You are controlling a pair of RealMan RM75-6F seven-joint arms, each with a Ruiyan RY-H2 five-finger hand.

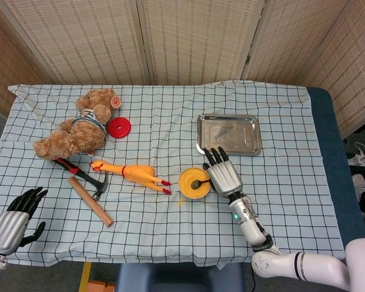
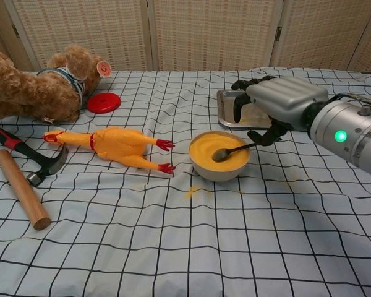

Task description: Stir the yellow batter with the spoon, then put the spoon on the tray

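My right hand (image 2: 273, 105) is open beside the spoon (image 2: 232, 150), bowl end dipped in the yellow batter (image 2: 217, 151). It hangs palm down beside the bowl (image 2: 219, 171). My left hand (image 1: 15, 219) rests open.

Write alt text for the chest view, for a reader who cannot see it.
The robot's right hand is open beside a spoon with its tip in a bowl of yellow batter on a checked tablecloth. A metal tray lies behind the bowl; a rubber chicken, hammer, teddy bear and red lid sit left.
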